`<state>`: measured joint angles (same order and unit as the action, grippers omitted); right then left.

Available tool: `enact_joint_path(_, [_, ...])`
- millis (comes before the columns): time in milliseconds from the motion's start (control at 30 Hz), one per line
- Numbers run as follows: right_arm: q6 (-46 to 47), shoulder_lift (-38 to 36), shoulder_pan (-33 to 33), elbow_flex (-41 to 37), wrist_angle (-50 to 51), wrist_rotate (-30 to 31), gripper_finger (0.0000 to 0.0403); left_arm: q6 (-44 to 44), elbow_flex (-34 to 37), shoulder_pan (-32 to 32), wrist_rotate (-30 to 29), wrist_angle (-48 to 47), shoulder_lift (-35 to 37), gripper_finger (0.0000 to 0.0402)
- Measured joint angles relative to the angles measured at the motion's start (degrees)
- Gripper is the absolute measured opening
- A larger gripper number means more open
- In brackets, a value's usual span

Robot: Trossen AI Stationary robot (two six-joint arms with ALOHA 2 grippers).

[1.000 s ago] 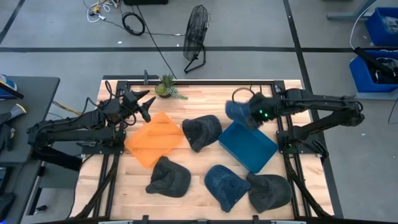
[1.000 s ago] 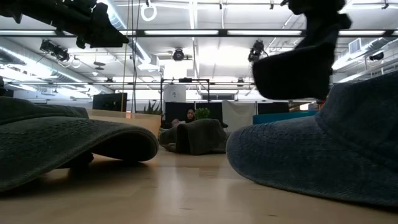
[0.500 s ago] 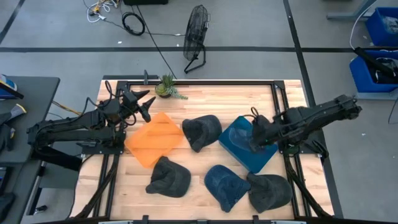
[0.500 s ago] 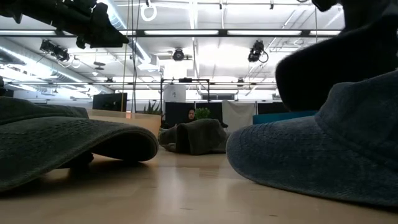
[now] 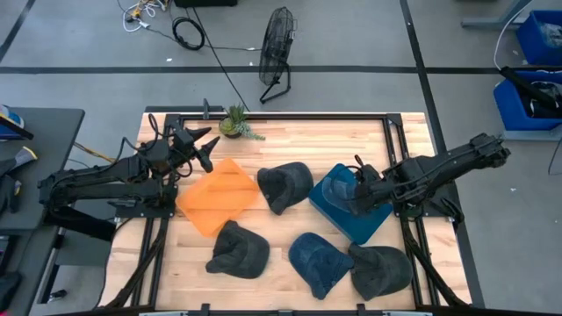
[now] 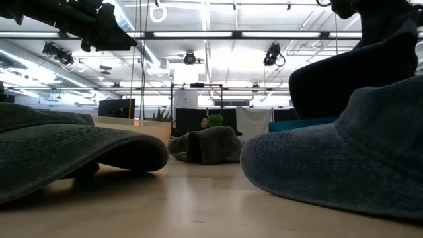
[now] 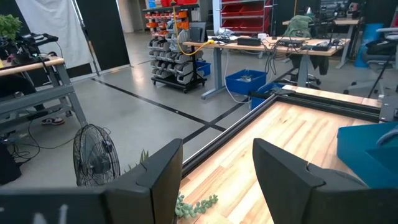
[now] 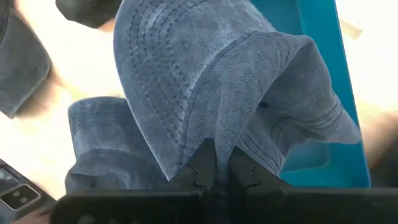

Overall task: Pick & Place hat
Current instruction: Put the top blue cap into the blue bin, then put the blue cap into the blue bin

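- While pinching the hat over the bin, right gripper jaws clamped on a fold: could snag on release.
- Left gripper parked, jaws wide, empty.

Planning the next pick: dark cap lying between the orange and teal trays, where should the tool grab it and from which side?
Take the dark cap by a pinch of its soft crown fabric, coming straight down from above. It lies flattish on the table, clear of the orange tray and teal tray. The right tool already holds the blue cap by such a fold.
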<state>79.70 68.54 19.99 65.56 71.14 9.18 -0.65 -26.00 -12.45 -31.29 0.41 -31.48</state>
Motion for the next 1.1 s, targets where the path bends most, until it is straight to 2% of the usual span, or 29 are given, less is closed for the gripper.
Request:
enact_joint_path(400, [3.9,10.0,1.1,0.0,-2.1,-2.0,0.0010,0.0,0.0,0.0,0.0,0.0,0.0,0.0200])
enact_joint_path(533, [3.8,12.9,1.0,0.0,-2.0,0.5,0.0016,0.0,0.0,0.0,0.0,0.0,0.0,0.0200])
enact_joint_path(733, [3.3,15.7,-0.3,0.0,-1.8,1.0,0.0054,0.0,0.0,0.0,0.0,0.0,0.0,0.0200])
enact_joint_path(967, [-2.6,17.3,-2.8,0.0,-1.6,3.3,0.0106,0.0,0.0,0.0,0.0,0.0,0.0,0.0200])
enact_joint_path(1100, [-5.7,17.1,-4.0,0.9,-1.6,1.0,0.0130,0.0,0.0,0.0,0.0,0.0,0.0,0.0200])
